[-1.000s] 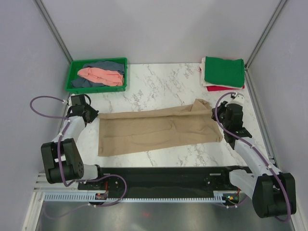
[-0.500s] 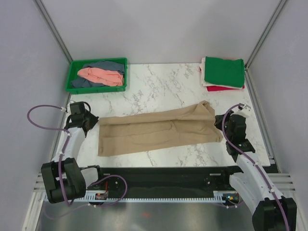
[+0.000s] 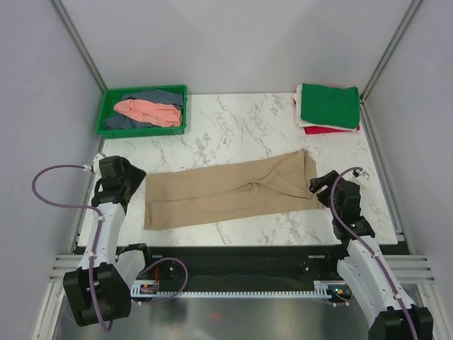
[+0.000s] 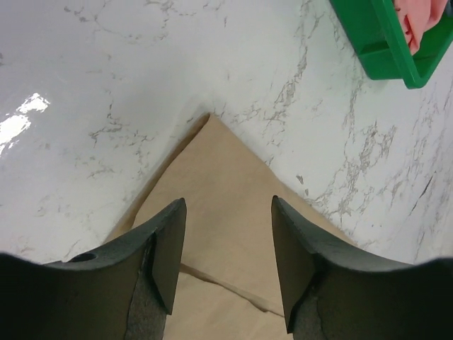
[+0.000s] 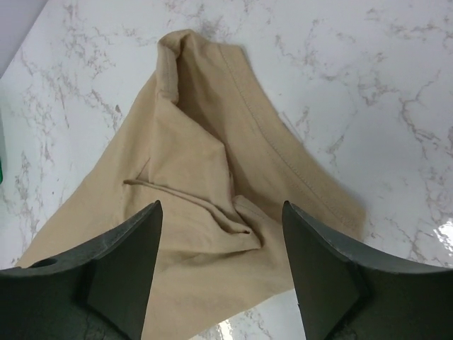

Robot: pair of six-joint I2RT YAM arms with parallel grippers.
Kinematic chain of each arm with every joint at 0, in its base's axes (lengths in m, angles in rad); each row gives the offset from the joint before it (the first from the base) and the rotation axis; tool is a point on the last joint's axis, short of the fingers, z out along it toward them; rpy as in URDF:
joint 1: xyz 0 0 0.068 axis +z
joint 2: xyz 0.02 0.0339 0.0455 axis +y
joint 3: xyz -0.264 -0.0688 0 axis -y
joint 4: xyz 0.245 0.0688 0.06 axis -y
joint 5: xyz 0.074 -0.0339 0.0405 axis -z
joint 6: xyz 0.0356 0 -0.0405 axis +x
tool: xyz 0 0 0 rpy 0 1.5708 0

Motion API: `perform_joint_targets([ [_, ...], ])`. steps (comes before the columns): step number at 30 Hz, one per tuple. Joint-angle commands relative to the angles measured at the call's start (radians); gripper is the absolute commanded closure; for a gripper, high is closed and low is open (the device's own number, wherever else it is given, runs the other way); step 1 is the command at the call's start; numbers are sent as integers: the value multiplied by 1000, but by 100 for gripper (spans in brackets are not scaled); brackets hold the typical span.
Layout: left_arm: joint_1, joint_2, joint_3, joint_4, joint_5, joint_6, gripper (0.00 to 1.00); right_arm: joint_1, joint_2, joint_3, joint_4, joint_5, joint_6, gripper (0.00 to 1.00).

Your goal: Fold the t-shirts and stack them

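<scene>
Tan t-shirt (image 3: pixel 226 193) lay folded into a long band across the near middle of the marble table (image 3: pixel 233 134), with its left end flat and its right end rumpled into a raised peak. We saw the left claw (image 4: pixel 226 209) at the left end, its two fingers apart, a pointed corner of the cloth showing in the gap between them and nothing clamped. We could not tell whether its tips touched the cloth. The right claw (image 5: pixel 221 209) stood at the rumpled end, its fingers likewise apart above the hem and creases, gripping nothing. Farther off, at the back right corner, we found a dark green t-shirt (image 3: pixel 329 105) folded on top of a red t-shirt (image 3: pixel 331 130). At the back left sat a green tray (image 3: pixel 145 89) holding a pink t-shirt (image 3: pixel 148 111) bunched over a grey-blue t-shirt (image 3: pixel 161 96).
</scene>
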Motion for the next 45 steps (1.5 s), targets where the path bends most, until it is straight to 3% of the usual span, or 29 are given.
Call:
perform_joint_targets([
  [1,-29,14,-2,77,23,14,42,19,47,39,78,-108,-24,25],
  [9,-310,317,158,117,12,141,45,254,413,184,90,-24,-14,21],
  [14,-338,542,219,85,51,166,50,280,641,245,118,-44,5,19],
  [18,-338,546,175,79,45,189,53,283,851,341,164,-93,-37,18],
  [22,-342,453,63,79,57,164,53,284,1021,501,128,-99,-92,18],
  [27,-373,343,-18,85,120,142,53,284,1248,777,47,-76,-136,18],
  [31,-402,234,-95,83,186,120,54,284,1420,1121,-60,-92,-176,18],
  [34,-405,174,-129,83,238,85,53,286,1560,1289,-135,-96,-199,18],
  [40,-496,173,-207,165,292,-24,53,284,1851,1716,-234,-150,-250,18],
  [45,-649,304,-219,315,284,-144,54,288,2061,2010,-220,-262,-270,16],
])
